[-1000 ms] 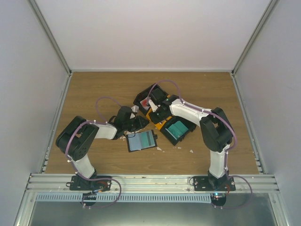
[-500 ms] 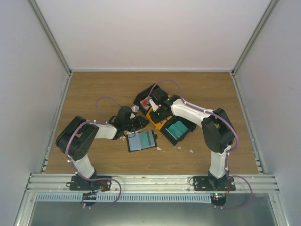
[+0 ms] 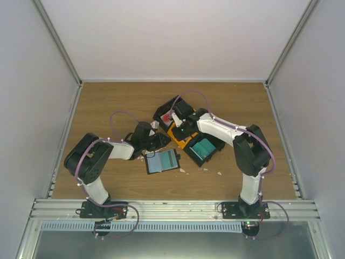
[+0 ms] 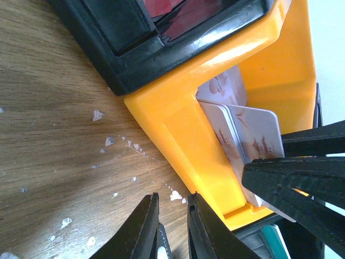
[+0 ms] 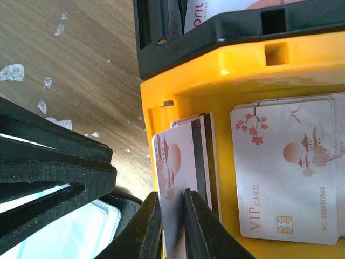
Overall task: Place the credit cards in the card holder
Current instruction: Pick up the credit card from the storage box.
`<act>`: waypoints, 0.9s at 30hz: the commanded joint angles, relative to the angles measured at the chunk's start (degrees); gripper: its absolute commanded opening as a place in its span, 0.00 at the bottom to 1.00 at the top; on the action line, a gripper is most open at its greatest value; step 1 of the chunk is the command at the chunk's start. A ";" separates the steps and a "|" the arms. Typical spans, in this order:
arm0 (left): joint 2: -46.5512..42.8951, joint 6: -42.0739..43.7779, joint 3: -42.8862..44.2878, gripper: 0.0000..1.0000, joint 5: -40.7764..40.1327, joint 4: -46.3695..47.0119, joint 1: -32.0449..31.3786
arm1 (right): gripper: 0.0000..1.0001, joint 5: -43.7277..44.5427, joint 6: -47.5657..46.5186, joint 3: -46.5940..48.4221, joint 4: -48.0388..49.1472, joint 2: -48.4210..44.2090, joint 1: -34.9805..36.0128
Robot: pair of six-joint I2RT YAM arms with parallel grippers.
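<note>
The card holder [image 3: 161, 161] lies open on the wood with pale and teal cards in its slots. My left gripper [image 3: 160, 141] sits at its far edge, and a stitched black edge of the card holder [image 4: 160, 249] shows between the narrow left gripper [image 4: 172, 197] jaws. My right gripper [image 5: 171, 194] reaches into the orange bin [image 5: 178, 75]. Its jaws are closing around a pale credit card [image 5: 178, 156] with a pagoda print, standing on edge. Other credit cards [image 5: 285, 167] lie flat in that bin.
A black bin [image 3: 164, 114] with red cards sits behind the orange bin [image 3: 177, 136], and a black bin [image 3: 204, 148] with teal cards to its right. White paper scraps [image 3: 220, 173] dot the wood. The left arm's fingers [image 5: 54, 162] are close beside the right gripper.
The right gripper's jaws are closing around the standing pale card in the orange bin, and the right arm shifted slightly. The left arm and card holder have not moved.
</note>
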 commanded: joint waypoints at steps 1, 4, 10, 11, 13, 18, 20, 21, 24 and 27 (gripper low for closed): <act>0.18 1.13 -0.02 0.19 0.05 1.69 -0.06 | 0.12 -2.26 0.22 -0.62 -0.31 -2.39 0.28; 0.08 1.13 -0.02 0.19 0.04 1.66 -0.06 | 0.09 -1.92 0.37 -0.72 -0.27 -2.64 0.27; -0.52 0.95 -0.45 0.19 -0.03 2.09 -0.06 | 0.02 3.93 1.48 -1.24 0.63 -3.80 0.29; -0.66 1.01 -0.41 0.19 -0.09 2.05 -0.06 | 0.01 4.47 1.56 -1.31 0.85 -4.15 0.28; -0.97 1.12 -0.38 0.19 -0.05 1.85 -0.06 | 0.01 5.06 1.54 -1.46 1.38 -5.00 0.28; -1.70 1.47 -0.24 0.20 -0.26 1.36 -0.06 | 0.01 5.74 1.75 -1.49 1.90 -6.75 0.28; -2.26 1.62 -0.26 0.20 -0.31 1.10 -0.06 | 0.01 7.46 2.11 -1.73 2.05 -7.72 0.27; -2.69 1.74 -0.30 0.21 -0.44 0.93 -0.06 | 0.01 8.43 2.31 -2.02 2.29 -8.40 0.31; -4.81 2.26 -0.85 0.25 -1.13 0.38 -0.06 | 0.01 11.78 3.46 -3.21 3.67 -11.60 0.24; -8.34 3.53 -1.36 0.34 -2.05 -1.26 -0.06 | 0.00 13.01 5.02 -5.17 5.79 -16.12 0.26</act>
